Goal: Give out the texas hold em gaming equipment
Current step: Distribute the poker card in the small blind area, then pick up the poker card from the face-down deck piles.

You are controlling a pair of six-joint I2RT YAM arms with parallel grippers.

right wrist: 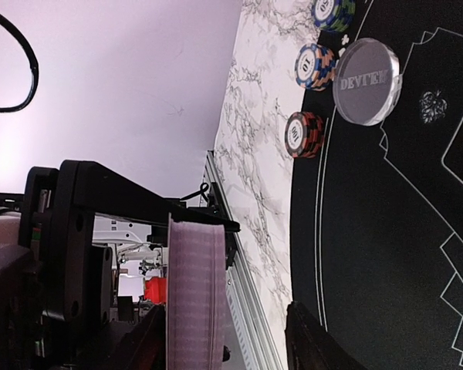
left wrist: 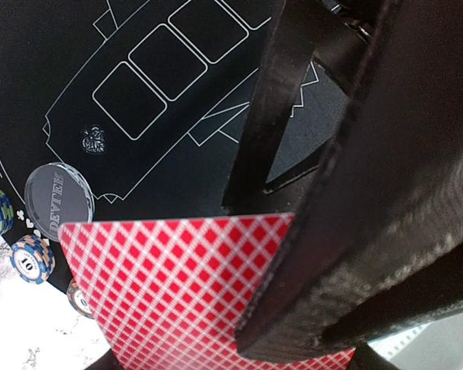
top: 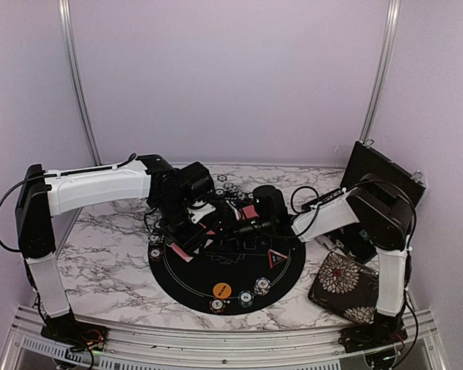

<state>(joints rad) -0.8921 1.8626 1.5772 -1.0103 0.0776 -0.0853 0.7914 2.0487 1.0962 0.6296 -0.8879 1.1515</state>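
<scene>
My left gripper [top: 194, 225] [left wrist: 216, 356] is shut on a deck of playing cards [left wrist: 170, 285] with a red diamond back, held above the round black mat [top: 187, 279]. In the right wrist view the deck's edge [right wrist: 194, 293] stands between the fingers of my right gripper [right wrist: 224, 343] [top: 233, 227]. That gripper is open: one finger is close beside the deck and a gap shows on the other side. One of its dark fingers [left wrist: 355, 231] overlaps the card's corner. A clear dealer disc [left wrist: 59, 196] [right wrist: 365, 81] and striped chip stacks [left wrist: 32, 258] [right wrist: 305, 133] lie at the mat's rim.
On the near part of the mat lie an orange disc [top: 221, 290], chip stacks [top: 245, 297] and a red-edged triangle [top: 277, 258]. A floral pouch [top: 345, 287] sits at the right and a black case [top: 378, 181] behind it. Chip stacks [top: 179, 252] lie at the mat's left edge.
</scene>
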